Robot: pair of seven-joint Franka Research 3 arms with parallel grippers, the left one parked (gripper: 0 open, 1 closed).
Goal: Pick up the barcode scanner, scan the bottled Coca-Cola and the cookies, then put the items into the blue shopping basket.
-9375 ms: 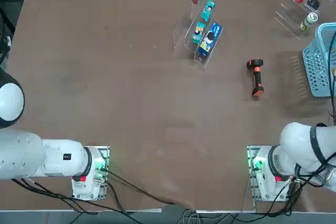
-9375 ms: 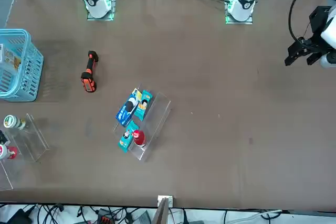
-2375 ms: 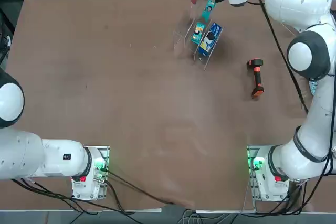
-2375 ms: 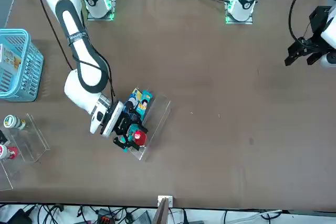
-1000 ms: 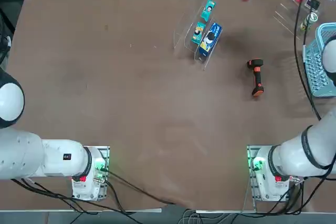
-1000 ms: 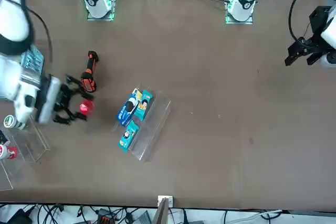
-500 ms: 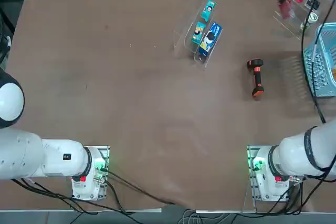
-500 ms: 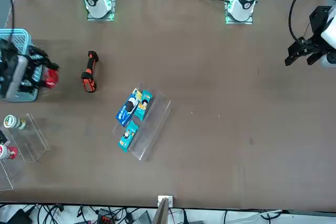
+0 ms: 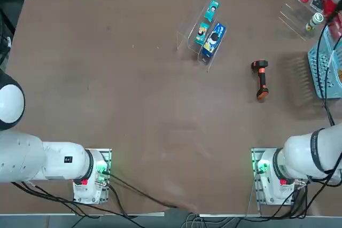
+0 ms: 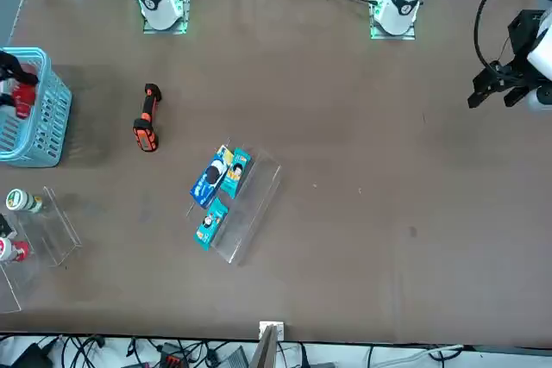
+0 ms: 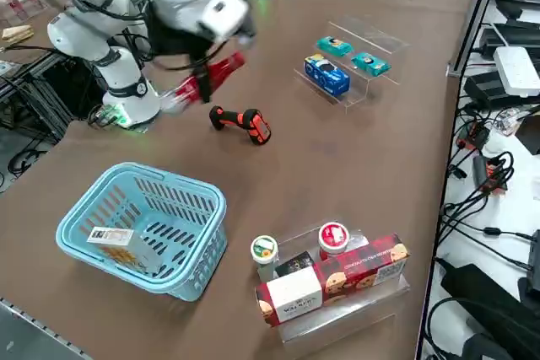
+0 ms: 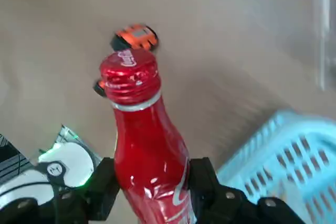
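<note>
My right gripper [image 12: 152,184] is shut on the bottled Coca-Cola [image 12: 144,145], a slim, red bottle with a clear lower end and a red cap. It holds the bottle tilted in the air [image 11: 207,80], near the blue shopping basket [image 11: 181,200] at the table's right edge. In the front view the bottle [image 10: 21,99] shows over the basket's [image 10: 47,131] outline. The cookies [image 11: 112,242], a white and yellow-orange box, lie flat inside the basket. The barcode scanner [image 9: 260,78], orange and black, lies on the table left of the basket, apart from the gripper.
A clear stand [image 9: 195,30] at the table's far middle carries two teal packets and a dark blue packet [image 9: 212,38]. A second clear stand [image 11: 337,292] beyond the basket holds two cups and red boxes. Cables run along the far table edge.
My right gripper has carried the red bottle rightward along the far side of the table to the basket. The scanner and packets have not moved.
</note>
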